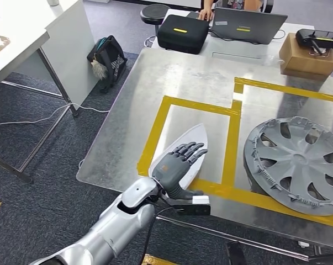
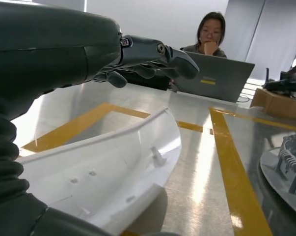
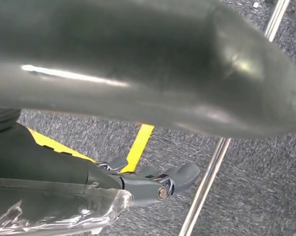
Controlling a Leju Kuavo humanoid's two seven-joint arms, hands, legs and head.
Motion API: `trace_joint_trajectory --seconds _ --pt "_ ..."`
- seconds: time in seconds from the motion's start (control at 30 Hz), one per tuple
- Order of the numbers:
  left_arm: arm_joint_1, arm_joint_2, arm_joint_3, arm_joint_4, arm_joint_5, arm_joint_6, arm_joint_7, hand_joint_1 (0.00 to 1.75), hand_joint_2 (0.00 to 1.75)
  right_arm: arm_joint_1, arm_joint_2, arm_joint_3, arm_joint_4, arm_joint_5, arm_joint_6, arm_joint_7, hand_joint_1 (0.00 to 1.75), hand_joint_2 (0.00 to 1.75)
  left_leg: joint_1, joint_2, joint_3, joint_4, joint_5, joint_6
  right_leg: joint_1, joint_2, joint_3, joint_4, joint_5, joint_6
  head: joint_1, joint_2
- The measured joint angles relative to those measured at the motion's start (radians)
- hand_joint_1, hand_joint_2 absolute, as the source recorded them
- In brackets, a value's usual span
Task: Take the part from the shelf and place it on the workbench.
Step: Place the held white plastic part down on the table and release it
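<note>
The white curved part (image 1: 196, 144) lies on the metal workbench (image 1: 127, 127), inside a rectangle of yellow tape near the front edge. My left hand (image 1: 177, 165) hovers over its near end with the fingers stretched out and apart and the thumb along the bench's front edge. In the left wrist view the fingers (image 2: 149, 54) stand above the part (image 2: 113, 167) with a gap between, and the part rests on the bench. My right hand (image 3: 157, 182) hangs low over the carpet beside a table leg, with nothing between thumb and fingers.
A grey wheel cover (image 1: 297, 163) lies on the bench to the right of the part. At the back stand a black case (image 1: 183, 33), a laptop (image 1: 246, 25) with a person (image 2: 211, 34) behind it, and a cardboard box (image 1: 308, 55). A backpack (image 1: 108, 58) and a white table (image 1: 14, 38) are on the left.
</note>
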Motion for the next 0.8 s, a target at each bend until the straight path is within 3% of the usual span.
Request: trace_joint_trajectory --seconds 0.17,0.23,0.27,0.33,0.4,0.43,0.47,0.53,0.6,0.7,0.73,0.8 --pt "0.029 0.014 0.003 -0.060 0.059 0.002 -0.042 0.00 0.00 0.005 0.004 -0.001 0.000 -0.016 -0.009 -0.003 0.00 0.00 -0.007 0.000 0.001 0.001 -0.001 0.012 -0.007 0.001 0.003 -0.002 0.002 0.013 0.000 0.000" --pt "0.058 0.022 0.005 -0.118 0.115 0.000 -0.074 0.00 0.00 0.011 0.005 -0.002 0.000 -0.028 -0.018 -0.006 0.00 0.00 -0.002 0.002 0.006 -0.008 0.005 0.020 -0.007 -0.003 -0.006 0.017 -0.017 0.018 0.001 0.000" --pt "0.076 0.028 0.005 -0.155 0.145 -0.002 -0.089 0.00 0.00 0.015 0.005 -0.004 0.000 -0.033 -0.022 -0.008 0.00 0.00 0.002 0.003 0.008 -0.013 0.007 0.022 -0.007 -0.006 -0.021 0.052 -0.042 0.020 0.003 0.000" --pt "0.120 0.045 0.006 -0.238 0.209 -0.003 -0.121 0.00 0.00 0.023 0.005 -0.010 0.000 -0.042 -0.028 -0.013 0.00 0.00 0.005 0.005 0.010 -0.016 0.009 0.025 -0.008 -0.009 -0.075 0.181 -0.111 0.024 0.005 0.000" --pt "0.166 0.065 0.008 -0.313 0.269 0.002 -0.156 0.00 0.00 0.031 0.005 -0.016 0.000 -0.049 -0.033 -0.018 0.00 0.00 0.006 0.007 0.010 -0.015 0.009 0.024 -0.011 -0.010 -0.120 0.285 -0.144 0.030 0.005 0.000" --pt "0.188 0.075 0.009 -0.349 0.296 0.007 -0.173 0.00 0.00 0.035 0.005 -0.019 0.000 -0.052 -0.036 -0.020 0.00 0.00 0.008 0.008 0.009 -0.014 0.010 0.022 -0.013 -0.010 -0.118 0.285 -0.131 0.033 0.006 0.000" --pt "0.206 0.083 0.011 -0.383 0.320 0.013 -0.188 0.00 0.00 0.038 0.005 -0.021 0.000 -0.054 -0.039 -0.023 0.00 0.00 0.010 0.008 0.009 -0.013 0.010 0.018 -0.016 -0.011 -0.095 0.242 -0.101 0.037 0.005 0.000" --pt "0.236 0.098 0.016 -0.451 0.365 0.032 -0.217 0.00 0.00 0.039 0.007 -0.026 0.000 -0.060 -0.045 -0.027 0.00 0.00 0.015 0.007 0.007 -0.007 0.011 0.004 -0.021 -0.010 -0.018 0.104 -0.043 0.047 0.007 0.000" --pt "0.256 0.110 0.024 -0.503 0.409 0.053 -0.244 0.00 0.00 0.038 0.010 -0.031 0.001 -0.066 -0.052 -0.030 0.00 0.00 0.015 0.005 0.004 -0.002 0.013 -0.010 -0.021 -0.001 0.025 0.031 -0.022 0.042 0.009 0.000" --pt "0.264 0.114 0.028 -0.523 0.431 0.063 -0.258 0.00 0.00 0.039 0.012 -0.035 0.002 -0.069 -0.056 -0.032 0.00 0.00 0.013 0.004 0.003 -0.001 0.015 -0.016 -0.020 0.006 0.025 0.031 -0.020 0.032 0.008 0.000" --pt "0.273 0.119 0.032 -0.543 0.439 0.067 -0.263 0.00 0.00 0.041 0.012 -0.038 0.002 -0.070 -0.058 -0.033 0.00 0.00 0.015 0.004 -0.001 0.002 0.015 -0.022 -0.019 0.005 0.017 0.033 -0.018 0.021 0.007 0.000" --pt "0.293 0.133 0.042 -0.596 0.456 0.074 -0.274 0.00 0.00 0.046 0.012 -0.046 0.002 -0.073 -0.062 -0.035 0.00 0.00 0.017 0.005 -0.040 0.084 -0.053 -0.036 -0.016 0.002 -0.011 0.036 -0.002 -0.008 0.002 0.000"
